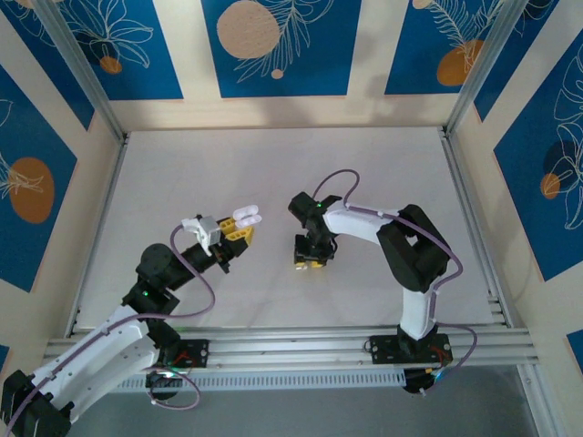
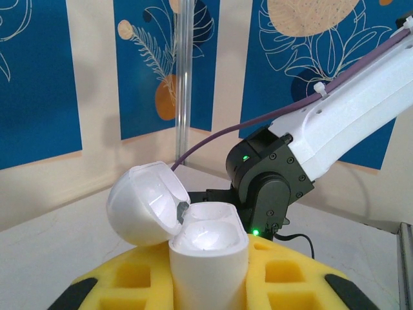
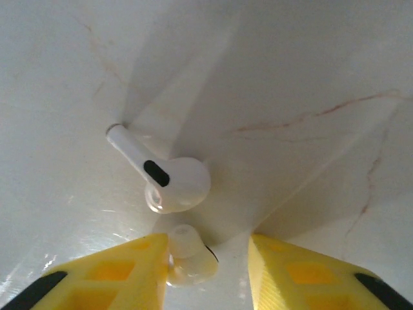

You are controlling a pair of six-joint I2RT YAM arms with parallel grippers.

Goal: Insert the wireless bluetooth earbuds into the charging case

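My left gripper (image 1: 235, 235) is shut on a white charging case (image 1: 244, 217) and holds it above the table, upright, with its lid (image 2: 142, 203) hinged open to the left. The case body (image 2: 208, 252) sits between the yellow pads (image 2: 122, 278), and its wells look empty. My right gripper (image 3: 208, 271) points straight down at the table, jaws apart. One white earbud (image 3: 171, 177) lies on the table just beyond the fingertips. A second white earbud (image 3: 188, 261) rests against the left yellow finger (image 3: 110, 278), with a gap to the right finger (image 3: 303, 274).
The white table (image 1: 383, 173) is walled by blue-and-cream panels, with metal rails along the sides and near edge. The right arm's wrist (image 2: 271, 181) hangs close behind the held case. My right gripper (image 1: 310, 259) is about a hand's width right of the case.
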